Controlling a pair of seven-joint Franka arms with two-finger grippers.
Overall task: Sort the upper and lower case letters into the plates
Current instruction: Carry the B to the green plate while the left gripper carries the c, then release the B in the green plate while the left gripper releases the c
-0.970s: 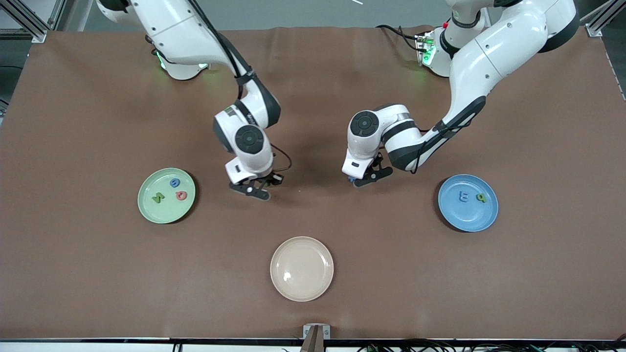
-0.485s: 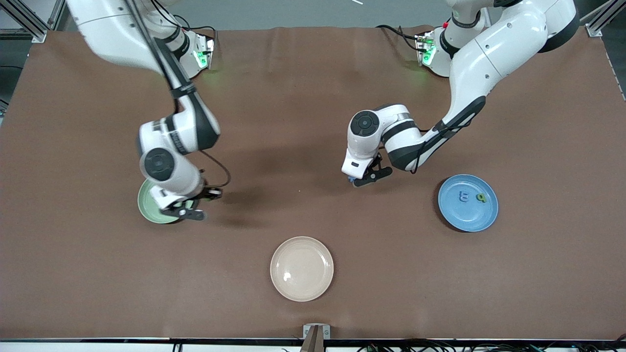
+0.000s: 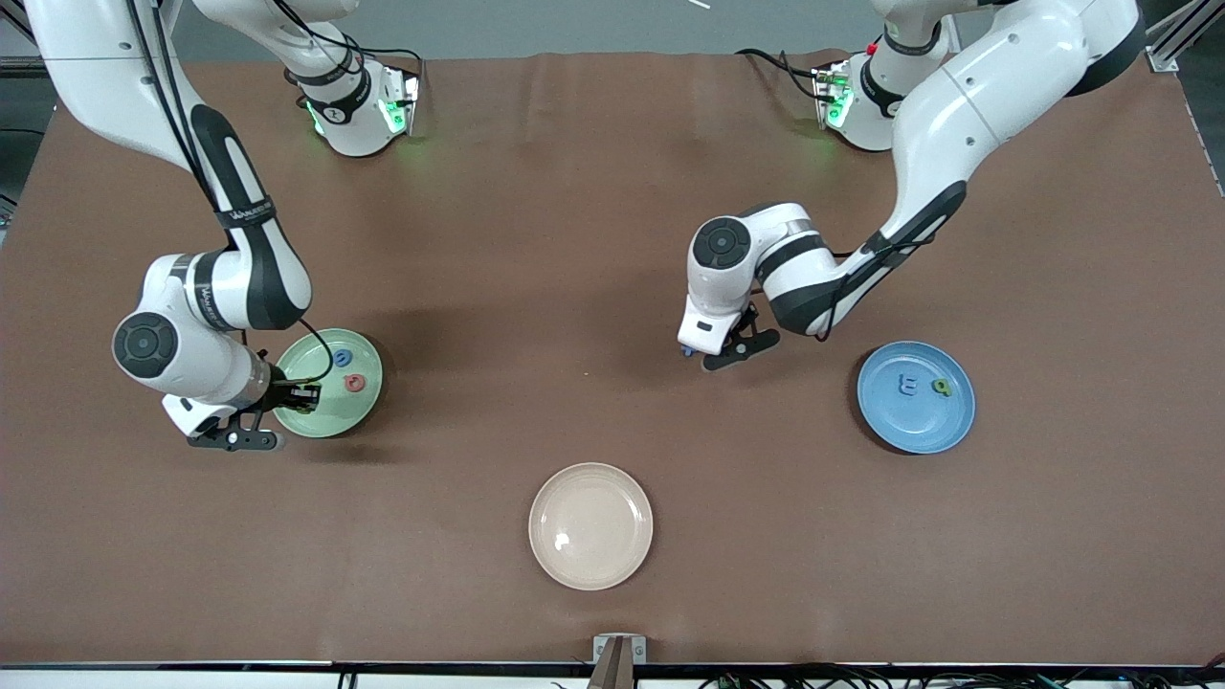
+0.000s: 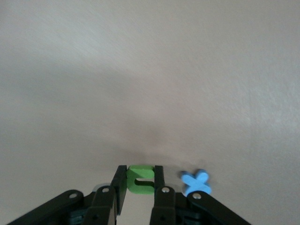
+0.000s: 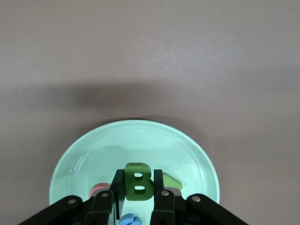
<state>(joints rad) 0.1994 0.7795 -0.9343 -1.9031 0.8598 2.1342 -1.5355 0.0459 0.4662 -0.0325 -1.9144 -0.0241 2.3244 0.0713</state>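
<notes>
Since the earlier frame the right arm has swung from the middle of the surface (image 3: 612, 191) out toward its own end, and its gripper now hangs at the mint green plate; the left arm has hardly shifted.

Taking the cream plate (image 3: 590, 525) as the landmark: it lies nearest the front camera, midway along the surface, and carries nothing.

Farther from the camera than the cream plate, toward the right arm's end, sits the mint green plate (image 3: 330, 407). On it lie a blue letter (image 3: 344, 358) and a red letter (image 3: 355, 383) close together (a 3rd piece, light green (image 5: 173, 180), shows in the right wrist view). The right gripper (image 5: 138, 197) is over this plate, its jaws pinching a dark green B (image 5: 138, 182).

Also farther than the cream plate, toward the left arm's end, sits the blue plate (image 3: 917, 421), holding 2 letters side by side: a blue one (image 3: 907, 385) and a green one (image 3: 942, 387).

Between the 2 task plates, a little farther still from the camera than the cream plate, the left gripper (image 4: 140, 194) is low at the bare surface, its jaws pressed onto a bright green letter (image 4: 140, 178). A light blue letter (image 4: 196, 182) lies just beside that gripper, apart from the green piece.
</notes>
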